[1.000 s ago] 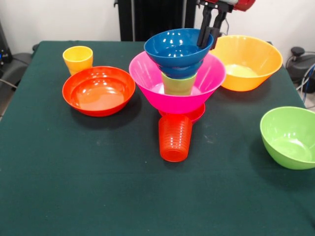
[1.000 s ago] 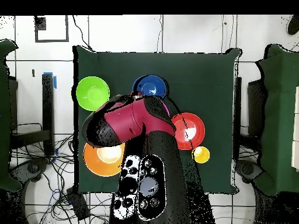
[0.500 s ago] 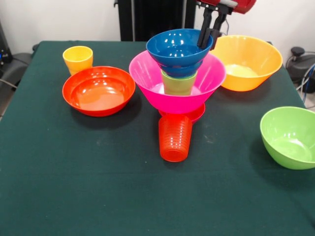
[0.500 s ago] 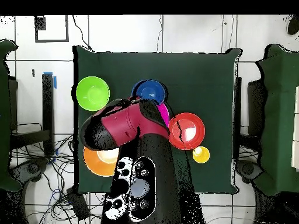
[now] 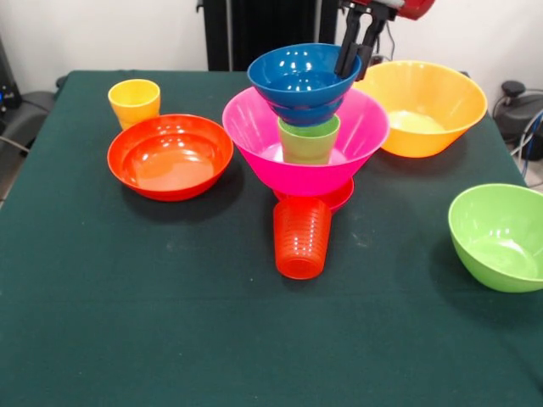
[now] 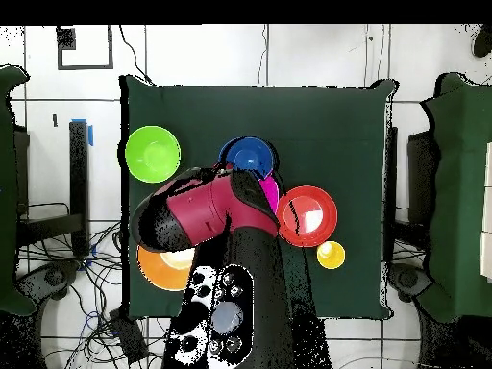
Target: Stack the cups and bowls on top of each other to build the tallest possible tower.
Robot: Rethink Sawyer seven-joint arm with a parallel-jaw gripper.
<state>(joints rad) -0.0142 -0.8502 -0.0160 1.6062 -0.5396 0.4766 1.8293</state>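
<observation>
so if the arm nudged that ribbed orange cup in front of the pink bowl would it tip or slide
The ribbed orange cup is taller than wide but lies on its side, so a push would probably slide or roll it, not tip it. It looks like thin plastic, likely light, so it may skid before rolling. Its round body would probably roll.

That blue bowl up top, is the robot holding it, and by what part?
Yes. The tool pinches the medium blue bowl by its rim, on the side toward the yellow-orange bowl.

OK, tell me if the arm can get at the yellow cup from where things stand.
Probably yes. The yellow cup stands alone with open top, nothing over it. But the pincer is clamped on the blue bowl, so it must let go first.
</observation>
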